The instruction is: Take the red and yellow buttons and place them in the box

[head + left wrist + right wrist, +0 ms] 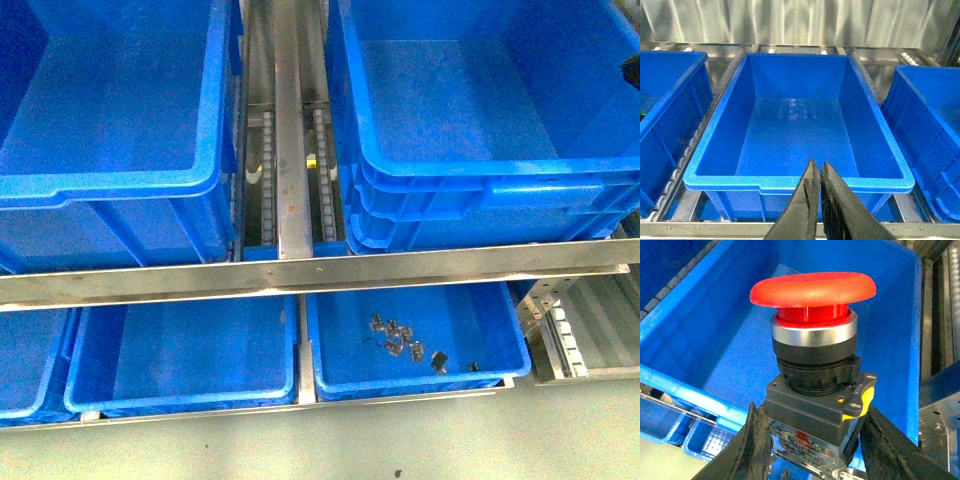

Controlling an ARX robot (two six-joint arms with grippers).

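Note:
In the right wrist view my right gripper (pixel 811 412) is shut on a red button (pixel 812 290). It has a wide red mushroom cap, a silver ring and a black-grey body with a yellow tab, and it stands upright between the fingers. It hangs over the inside of a large blue box (pixel 700 335). In the left wrist view my left gripper (pixel 819 165) is shut and empty, just in front of the near rim of another large blue box (pixel 800 182), which is empty. No yellow button shows. Neither gripper shows clearly in the front view.
The front view shows two large blue crates, left (pixel 110 185) and right (pixel 480 185), on a roller rack with a steel crossbar (pixel 300 270). Below are shallow blue trays; the right tray (pixel 500 365) holds several small dark parts (pixel 400 340). More crates (pixel 930 140) flank the left gripper.

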